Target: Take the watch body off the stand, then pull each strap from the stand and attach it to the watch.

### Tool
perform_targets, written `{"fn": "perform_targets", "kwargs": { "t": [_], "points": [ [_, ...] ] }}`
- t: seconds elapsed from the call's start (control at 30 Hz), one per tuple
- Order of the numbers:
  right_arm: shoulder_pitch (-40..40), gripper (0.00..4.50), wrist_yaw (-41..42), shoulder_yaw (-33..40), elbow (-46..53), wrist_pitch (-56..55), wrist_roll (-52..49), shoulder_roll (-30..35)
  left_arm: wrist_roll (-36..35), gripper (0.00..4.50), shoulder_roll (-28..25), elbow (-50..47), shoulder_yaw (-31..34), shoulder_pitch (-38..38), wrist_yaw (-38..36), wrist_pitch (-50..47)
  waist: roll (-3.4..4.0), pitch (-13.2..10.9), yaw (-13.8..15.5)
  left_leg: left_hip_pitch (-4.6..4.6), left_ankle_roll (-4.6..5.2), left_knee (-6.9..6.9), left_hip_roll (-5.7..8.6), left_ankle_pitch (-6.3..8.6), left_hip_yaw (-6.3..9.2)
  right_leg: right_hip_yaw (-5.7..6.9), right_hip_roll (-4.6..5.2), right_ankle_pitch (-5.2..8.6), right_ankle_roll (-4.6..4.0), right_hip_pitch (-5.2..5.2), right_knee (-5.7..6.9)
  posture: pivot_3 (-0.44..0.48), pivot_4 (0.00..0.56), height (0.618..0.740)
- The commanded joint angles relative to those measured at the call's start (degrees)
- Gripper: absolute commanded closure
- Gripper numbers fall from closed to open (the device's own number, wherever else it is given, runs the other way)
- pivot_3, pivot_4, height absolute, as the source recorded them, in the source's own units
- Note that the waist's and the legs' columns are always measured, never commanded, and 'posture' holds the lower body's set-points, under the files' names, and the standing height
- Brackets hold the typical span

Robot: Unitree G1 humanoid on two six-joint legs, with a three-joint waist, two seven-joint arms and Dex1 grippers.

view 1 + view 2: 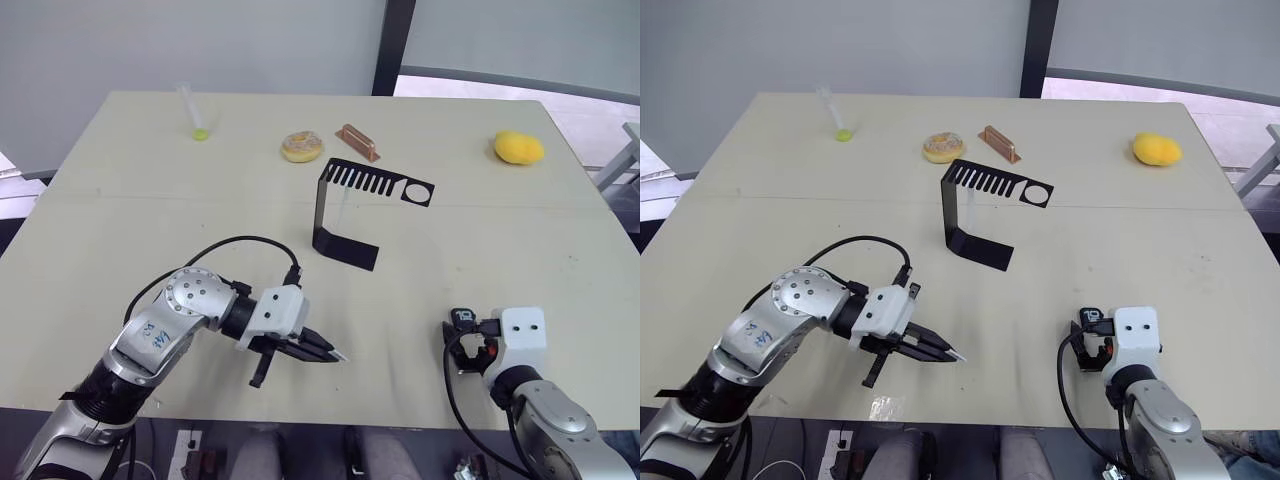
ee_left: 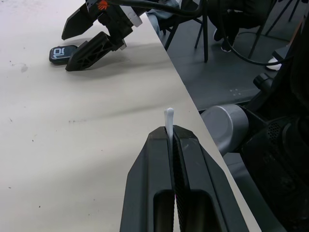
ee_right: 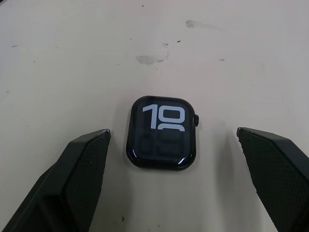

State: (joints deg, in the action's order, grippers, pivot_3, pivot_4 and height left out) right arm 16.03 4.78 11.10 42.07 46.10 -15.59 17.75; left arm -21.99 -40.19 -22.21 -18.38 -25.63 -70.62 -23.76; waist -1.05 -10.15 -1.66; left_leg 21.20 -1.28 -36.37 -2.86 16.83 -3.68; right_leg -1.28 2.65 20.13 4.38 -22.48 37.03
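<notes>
While the watch body [image 3: 161, 139] lies face up on the bench [image 1: 150, 200], off the stand [image 1: 350, 215], my right claw [image 3: 174, 183] is spread wide, one finger on either side of it, not touching. My left claw [image 2: 172, 140] is pressed together, pinching a white strap [image 2: 168, 121] whose tip protrudes. Stand sits at 12 o'clock from my left claw and at 10 to 11 o'clock from my right, well apart.

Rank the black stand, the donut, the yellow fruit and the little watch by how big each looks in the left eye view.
1. Stand.
2-3. Yellow fruit and donut look alike.
4. Watch body, smallest, though nearest the camera.
</notes>
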Motion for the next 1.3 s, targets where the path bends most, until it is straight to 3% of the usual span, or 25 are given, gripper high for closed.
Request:
{"fn": "perform_targets", "kwargs": {
  "t": [0.03,0.07,0.17,0.3,0.33,1.0,1.2,1.3],
  "points": [
    [1.02,0.06,-0.12,-0.11,-1.19,-0.54,1.27,-0.43,0.56,4.50,0.15,-1.02,-0.01,0.59,0.11,1.22,-0.01,0.00,-0.01,-0.01,0.00,0.00,-0.01,0.00,0.00,-0.11,-0.04,0.00,0.00,0.00,0.01,0.000,0.150,0.740],
    [1.16,0.06,0.06,-0.23,-1.34,-0.75,1.24,-0.52,0.69,4.50,0.16,-0.95,-0.09,0.69,0.13,1.36,-0.01,0.01,-0.01,-0.02,0.01,0.00,-0.01,0.00,-0.01,-0.40,-0.15,-0.01,0.02,0.00,0.01,0.000,0.150,0.740],
    [1.26,0.85,0.25,-0.44,-1.87,-1.28,1.26,-0.68,1.04,4.50,0.29,-0.80,-0.24,0.94,0.18,1.73,-0.03,0.02,0.01,-0.03,0.07,-0.01,-0.01,0.04,-0.01,-0.61,-0.23,-0.01,0.04,0.00,0.02,0.000,0.150,0.740],
    [1.25,2.82,0.54,-0.74,-2.91,-2.11,0.95,-0.74,1.59,4.50,0.53,-0.58,-0.43,1.33,0.26,2.25,-0.11,0.06,0.04,-0.01,0.12,-0.04,0.01,0.07,-0.01,-0.70,-0.23,-0.02,0.08,0.00,0.02,0.000,0.150,0.740],
    [1.26,3.01,0.62,-0.77,-3.11,-2.30,0.83,-0.78,1.72,4.50,0.57,-0.54,-0.48,1.43,0.28,2.36,-0.18,0.11,0.06,-0.02,0.13,-0.05,0.01,0.07,-0.01,-0.73,-0.23,-0.02,0.09,0.00,0.02,0.000,0.150,0.740],
    [-2.27,3.00,5.65,0.88,-6.27,-5.33,-3.42,0.48,-1.57,4.50,-0.31,1.89,6.24,1.15,-0.63,4.70,-0.57,0.36,-0.10,-0.04,0.18,-0.06,-0.03,0.10,0.00,-0.76,-0.24,-0.02,0.09,0.00,0.09,0.000,0.150,0.740],
    [-3.42,3.00,14.19,5.81,-3.51,-1.90,-14.39,4.35,-4.69,4.50,-1.63,1.52,11.74,2.13,0.03,3.70,-0.55,0.34,-0.07,-0.02,0.18,-0.05,-0.04,0.10,0.00,-0.75,-0.24,-0.02,0.09,-0.03,0.10,0.000,0.150,0.740],
    [-4.14,3.00,20.26,9.73,-1.47,4.29,-27.97,7.85,-6.60,4.50,-4.42,1.88,17.53,4.24,-0.03,3.75,-0.53,0.33,-0.23,-0.02,0.19,-0.04,-0.06,0.11,-0.02,-0.75,-0.24,-0.02,0.09,-0.03,0.09,0.000,0.150,0.740]
  ]
}}
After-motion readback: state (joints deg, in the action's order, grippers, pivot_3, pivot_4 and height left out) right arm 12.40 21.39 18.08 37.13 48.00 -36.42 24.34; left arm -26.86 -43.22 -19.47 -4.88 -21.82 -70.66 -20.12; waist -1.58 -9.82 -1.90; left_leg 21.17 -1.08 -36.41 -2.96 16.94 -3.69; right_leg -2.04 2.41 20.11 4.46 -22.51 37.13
